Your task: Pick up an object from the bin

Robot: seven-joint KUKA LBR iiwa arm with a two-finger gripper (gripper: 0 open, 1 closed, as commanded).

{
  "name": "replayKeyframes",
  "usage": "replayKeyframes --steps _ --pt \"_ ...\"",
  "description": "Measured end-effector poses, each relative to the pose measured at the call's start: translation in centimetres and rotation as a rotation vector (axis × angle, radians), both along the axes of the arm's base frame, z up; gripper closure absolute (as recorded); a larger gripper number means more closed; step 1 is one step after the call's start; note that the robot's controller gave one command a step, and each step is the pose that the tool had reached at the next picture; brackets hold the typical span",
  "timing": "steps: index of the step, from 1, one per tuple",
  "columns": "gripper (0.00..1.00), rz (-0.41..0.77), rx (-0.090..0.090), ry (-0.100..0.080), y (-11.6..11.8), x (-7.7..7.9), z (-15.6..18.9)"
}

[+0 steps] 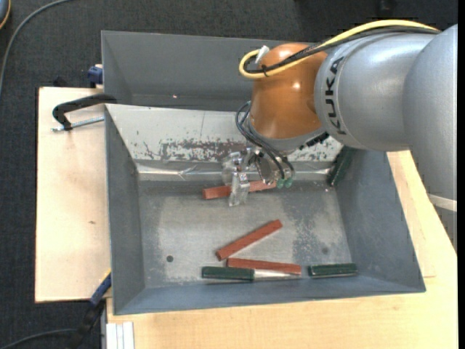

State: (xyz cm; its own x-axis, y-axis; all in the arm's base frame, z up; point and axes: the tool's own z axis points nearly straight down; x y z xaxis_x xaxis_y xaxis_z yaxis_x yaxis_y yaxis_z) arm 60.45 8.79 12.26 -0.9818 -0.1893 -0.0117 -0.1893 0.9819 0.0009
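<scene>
One grey metal bin (123, 217) takes the KUKA arm (378, 86) from the right. Its gripper (237, 184) sits low by the far wall, over the far red-brown bar (215, 193); clamped or not, I cannot tell. Nearer lie a slanted red-brown bar (248, 240), a level red-brown bar (267, 267), a left green bar (227, 273) and a right green bar (332, 270).

Left floor (167, 224) open, front — sticks (251, 240) crowd

Partly hidden
The end effector (237, 187) covers the red stick's (215, 193) middle; the arm (378, 86) hides the green stick's (339, 170) top.
</scene>
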Motion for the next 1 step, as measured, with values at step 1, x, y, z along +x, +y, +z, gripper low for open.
replayKeyframes --steps 1 --pt "1.0 -0.002 0.0 0.004 0.08 0.17 0.72"
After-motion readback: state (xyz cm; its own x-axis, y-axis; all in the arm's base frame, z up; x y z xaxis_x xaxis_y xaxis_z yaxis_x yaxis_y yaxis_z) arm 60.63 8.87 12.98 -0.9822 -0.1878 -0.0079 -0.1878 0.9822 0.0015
